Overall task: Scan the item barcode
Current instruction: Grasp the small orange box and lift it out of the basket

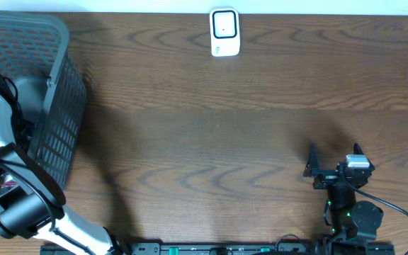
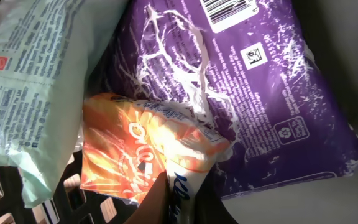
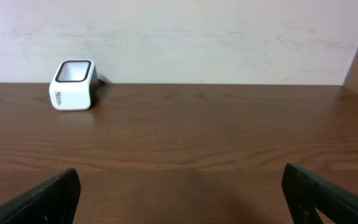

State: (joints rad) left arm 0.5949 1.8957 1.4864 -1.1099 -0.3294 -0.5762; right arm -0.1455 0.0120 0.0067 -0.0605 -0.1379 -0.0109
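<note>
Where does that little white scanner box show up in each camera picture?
Overhead: scanner at the top edge, middle, on the table.
Left wrist: not in it; only packets.
Right wrist: scanner at upper left, by the wall.
Shared landmark: the brown table, in overhead and right wrist.

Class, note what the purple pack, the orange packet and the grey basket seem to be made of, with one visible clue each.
Purple pack: glossy plastic film, likely; creases shine white.
Orange packet: thin glossy plastic wrap, wrinkled and reflective.
Grey basket: probably matt moulded plastic, a uniform lattice wall.
</note>
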